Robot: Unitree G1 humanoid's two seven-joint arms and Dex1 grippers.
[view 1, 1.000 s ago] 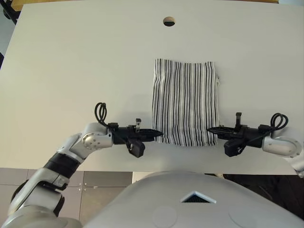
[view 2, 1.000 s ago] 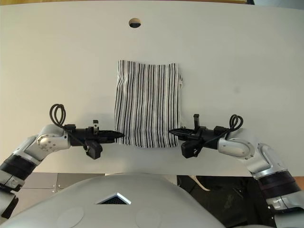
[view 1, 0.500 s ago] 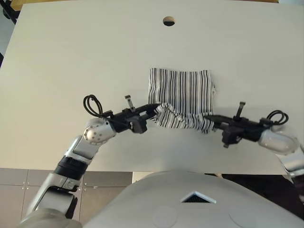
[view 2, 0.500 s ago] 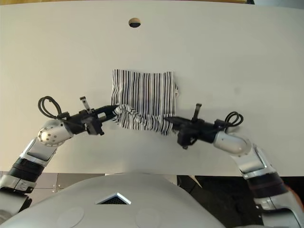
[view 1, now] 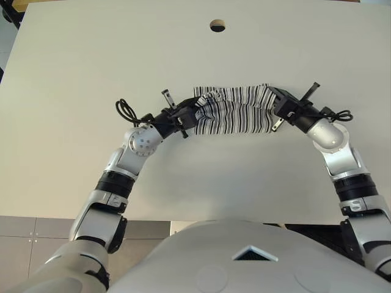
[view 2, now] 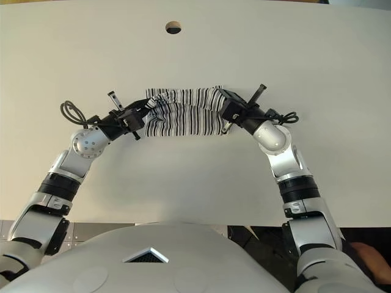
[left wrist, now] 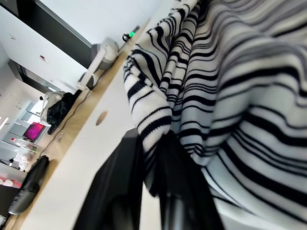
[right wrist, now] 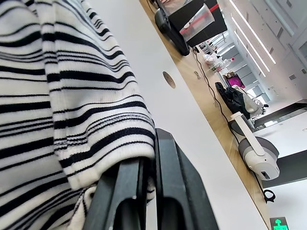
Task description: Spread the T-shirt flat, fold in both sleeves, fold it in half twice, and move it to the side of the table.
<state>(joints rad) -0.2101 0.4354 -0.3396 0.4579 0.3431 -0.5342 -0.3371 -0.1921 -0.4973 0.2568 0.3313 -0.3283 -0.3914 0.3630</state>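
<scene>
Table: a white table [view 1: 91,73] seen from above, with a small round hole [view 1: 217,26] close to the middle of its far edge.
Shirt: a black-and-white striped shirt [view 1: 235,110] gathered into a wide, low band. It sits about halfway between the near and far edges, in line with the hole and a little toward the right edge. Its stripes run from near to far. The left end is crumpled into folds; the right end looks smoother.
Left gripper: the left gripper [view 1: 194,111] is at the band's left end, closed tight on a bunch of the cloth. The arm bends in from the near left corner.
Right gripper: the right gripper [view 1: 274,99] is at the band's right end, also clamped on the cloth. The arm bends in from the near right corner.
Head views: these take in the whole band, both arms and the bare table around them. The cloth between the fingers is too small to make out here.
Left wrist view: close up, two black fingers [left wrist: 115,191] pinch a doubled, ribbed edge of the striped cloth, with more folds hanging beside them. The hole appears far off.
Right wrist view: two black fingers [right wrist: 172,191] squeeze a rolled hem with barely a gap between them. Short of the far edge is the hole, and past it are ceiling lights [right wrist: 254,31].
Height: the held edge is lifted clear of the table.
</scene>
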